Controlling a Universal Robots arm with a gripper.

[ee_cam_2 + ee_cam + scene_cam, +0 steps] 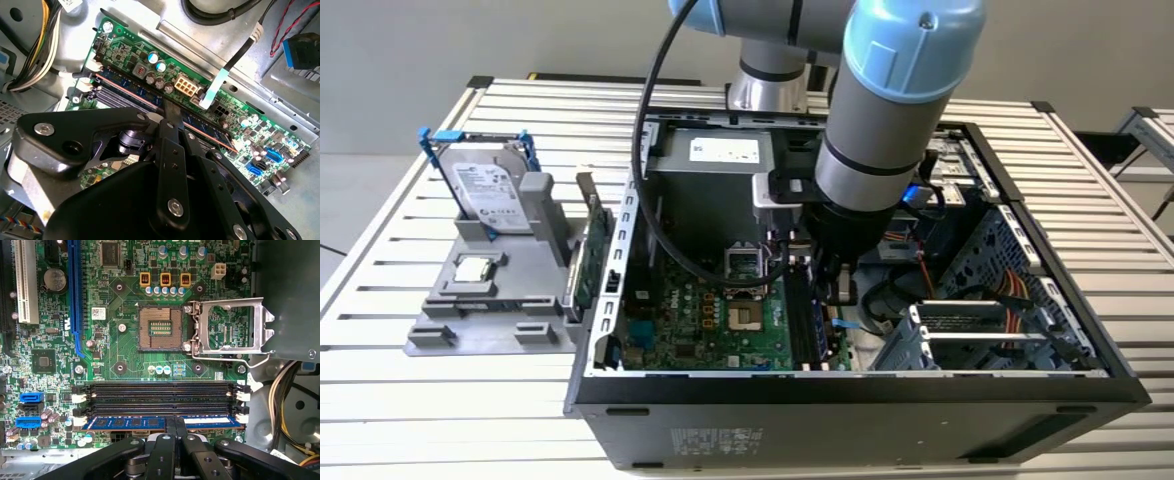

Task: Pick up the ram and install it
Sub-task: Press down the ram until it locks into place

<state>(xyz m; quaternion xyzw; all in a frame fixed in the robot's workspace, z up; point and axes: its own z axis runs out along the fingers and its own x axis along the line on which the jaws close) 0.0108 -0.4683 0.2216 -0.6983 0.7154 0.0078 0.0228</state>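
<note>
The arm reaches down into the open computer case (854, 385) that lies on the slatted bench (400, 380), and the end effector (175, 432) sits low over the motherboard (125, 360). In the first wrist view its two narrow fingers (168, 429) stand close together, pinched on the upper edge of the ram (130, 423), a thin blue stick with dark chips. The ram rests in the memory slot nearest the board's edge, running parallel to the three bare black slots (160, 395) just beside it. White latches (79, 398) show at the ends of those slots. Whether the stick is fully seated cannot be told.

In the second wrist view the ram (207, 127) appears as a long strip with a copper-coloured edge, passing under the black finger (170, 117) of the end effector (169, 114).

In the exterior view, the end effector (834, 285) is at about the middle of the case. An open processor socket (744, 268), with its metal retaining frame lifted, lies towards nine o'clock from it. Outside the case, at nine o'clock, a grey holder (494, 300) on the bench carries a hard drive (491, 190) standing upright and a small square silver chip (475, 268) lying flat; a green expansion card (594, 255) stands on edge between the holder and the case wall.
</note>
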